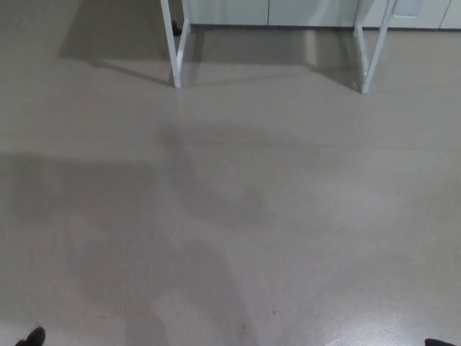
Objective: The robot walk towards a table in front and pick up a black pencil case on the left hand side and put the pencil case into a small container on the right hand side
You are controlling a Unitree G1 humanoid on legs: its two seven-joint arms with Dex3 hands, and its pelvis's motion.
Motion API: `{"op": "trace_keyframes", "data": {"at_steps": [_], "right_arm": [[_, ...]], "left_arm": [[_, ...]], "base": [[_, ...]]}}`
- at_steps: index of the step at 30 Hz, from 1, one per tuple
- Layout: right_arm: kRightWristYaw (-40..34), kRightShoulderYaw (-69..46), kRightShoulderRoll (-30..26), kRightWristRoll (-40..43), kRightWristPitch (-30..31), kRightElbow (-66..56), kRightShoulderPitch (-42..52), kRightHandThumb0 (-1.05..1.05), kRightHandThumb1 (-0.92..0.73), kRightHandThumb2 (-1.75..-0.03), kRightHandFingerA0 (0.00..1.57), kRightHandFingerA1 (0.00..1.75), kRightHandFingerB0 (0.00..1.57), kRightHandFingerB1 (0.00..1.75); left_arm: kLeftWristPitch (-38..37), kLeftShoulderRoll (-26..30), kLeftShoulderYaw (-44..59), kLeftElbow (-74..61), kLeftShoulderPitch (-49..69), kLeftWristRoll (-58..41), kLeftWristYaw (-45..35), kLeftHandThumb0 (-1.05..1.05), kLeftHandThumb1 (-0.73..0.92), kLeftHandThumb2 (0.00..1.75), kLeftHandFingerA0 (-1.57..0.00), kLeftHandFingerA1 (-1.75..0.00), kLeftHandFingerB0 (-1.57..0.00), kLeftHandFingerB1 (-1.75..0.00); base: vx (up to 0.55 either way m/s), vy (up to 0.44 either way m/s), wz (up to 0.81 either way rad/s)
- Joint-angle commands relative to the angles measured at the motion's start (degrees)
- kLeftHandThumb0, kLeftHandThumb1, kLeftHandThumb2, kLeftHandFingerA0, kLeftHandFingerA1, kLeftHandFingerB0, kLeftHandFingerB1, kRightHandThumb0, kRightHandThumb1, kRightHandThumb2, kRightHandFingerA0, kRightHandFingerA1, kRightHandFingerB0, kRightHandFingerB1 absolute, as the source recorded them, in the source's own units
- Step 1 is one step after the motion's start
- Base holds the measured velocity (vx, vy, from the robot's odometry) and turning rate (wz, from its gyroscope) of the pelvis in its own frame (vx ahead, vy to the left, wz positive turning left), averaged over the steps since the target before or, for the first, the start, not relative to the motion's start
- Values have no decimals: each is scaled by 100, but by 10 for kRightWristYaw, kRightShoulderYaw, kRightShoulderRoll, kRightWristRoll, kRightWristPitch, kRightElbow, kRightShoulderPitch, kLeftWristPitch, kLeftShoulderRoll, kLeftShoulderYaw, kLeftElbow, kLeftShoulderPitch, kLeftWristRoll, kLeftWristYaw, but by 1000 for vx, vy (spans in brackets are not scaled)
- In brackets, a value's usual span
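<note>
At the bottom left corner I see only a small black sliver point(32, 336), which I take for my left hand hanging low at my side, as it would during a walk; too little of it shows, so I cannot tell whether it is released, clenched or grasping anything. Above it spreads the plain grey-beige floor point(86, 288), crossed by broad soft shadows point(209, 202) near the middle. Further up, left of centre, stands a white metal frame leg point(171, 43) of what I judge to be the worktop, its foot planted on the floor. Behind it runs a row of pale cabinet fronts point(310, 11) along the top edge. To the right is the matching white frame leg point(377, 47), slanting outward, well apart from the first. At the bottom right corner sits another black sliver point(441, 342), probably my right hand, and again I cannot tell its state. The black pencil case is not in view: the camera looks down, so the worktop's surface is cut off above the picture, and I can say nothing of the case's shape or finish. The small container is also out of sight. I judge the approach unfinished.
</note>
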Motion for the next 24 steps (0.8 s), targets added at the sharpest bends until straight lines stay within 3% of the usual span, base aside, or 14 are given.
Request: {"op": "trace_keyframes", "data": {"at_steps": [1,11,12,13,16,17,18,19,24], "right_arm": [[10,-1,-2,12,-9,0,3,-57,-44,-73,54,48,36,44],[10,3,-1,10,-10,6,-2,-53,-42,-73,54,50,37,46],[7,4,0,8,-10,3,-1,-54,-43,-73,57,50,38,46],[5,4,0,7,-10,2,0,-54,-43,-73,57,50,38,46],[3,5,0,6,-5,-3,1,-54,-43,-73,57,50,37,46],[2,6,0,5,-5,-4,2,-53,-43,-73,57,50,37,45],[2,6,0,5,-6,-3,1,-53,-43,-73,57,50,37,45],[2,6,-2,3,-11,1,0,-53,-43,-73,57,50,37,45],[5,9,-5,4,-16,3,1,-53,-43,-73,60,51,37,46]], "left_arm": [[-14,10,2,-1,5,-4,-1,-55,52,79,-5,-41,0,0],[-3,14,-1,-4,2,-9,-7,-56,52,78,-4,-40,0,0],[-2,14,0,-2,1,-8,-3,-50,63,58,-11,-38,0,0],[-1,13,0,-2,1,-8,-1,-50,63,58,-11,-38,0,0],[-7,17,-7,-6,3,5,6,-50,63,59,-10,-40,0,0],[-10,16,-4,-5,3,-1,1,-52,51,78,-6,-44,0,0],[-12,14,0,-2,2,-11,-7,-52,51,78,-6,-44,0,0],[-14,14,-1,0,2,-10,-6,-48,63,58,-10,-41,0,0],[-8,15,-4,-12,9,-8,-6,-48,64,59,-10,-42,0,0]], "base": [[79,126,-9],[180,283,-11],[160,110,0],[159,90,3],[161,3,11],[137,-74,12],[168,-120,7],[197,-158,13],[205,-181,5]]}}
